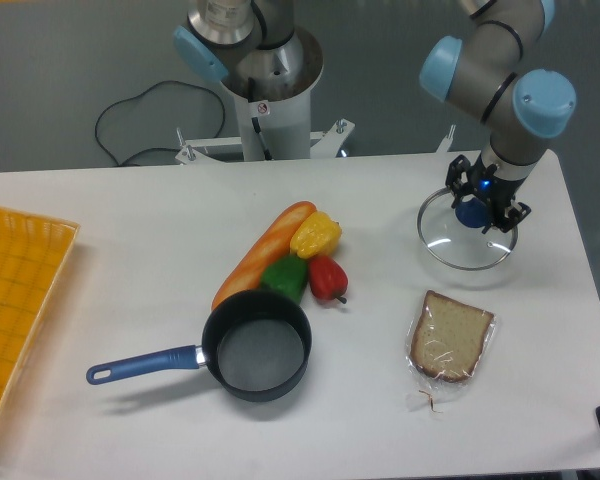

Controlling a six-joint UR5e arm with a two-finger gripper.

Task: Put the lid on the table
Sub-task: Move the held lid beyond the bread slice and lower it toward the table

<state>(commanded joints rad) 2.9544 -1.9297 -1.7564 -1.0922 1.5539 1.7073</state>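
Over the right end of the white worktop [130, 215], the end effector [486, 207] has its two fingers clamped on the blue knob at the centre of the glass lid [467, 234], so the lid is carried by that small knob alone. From this fixed view I cannot tell whether the metal rim already rests on the worktop or hangs a little above it; the lid looks slightly tilted toward the camera, which suggests it is not yet lying flat. That is the main risk: if the fingers let go while the rim is clear of the surface or angled, the glass would drop on one edge, rattle, and perhaps slide or roll toward the far right edge, which is near. Pressing down too far would be the opposite fault, forcing the glass against the hard surface through a rigid grip on the knob. A smooth round knob can also twist or slip between the fingers, letting the lid swing. The bagged slice of bread [451, 336] lies just in front of the lid, near enough that the rim could come down on the wrapper and leave the lid propped up. The saucepan [257, 345] and the vegetables [302, 265] are well apart and unlikely to interfere.
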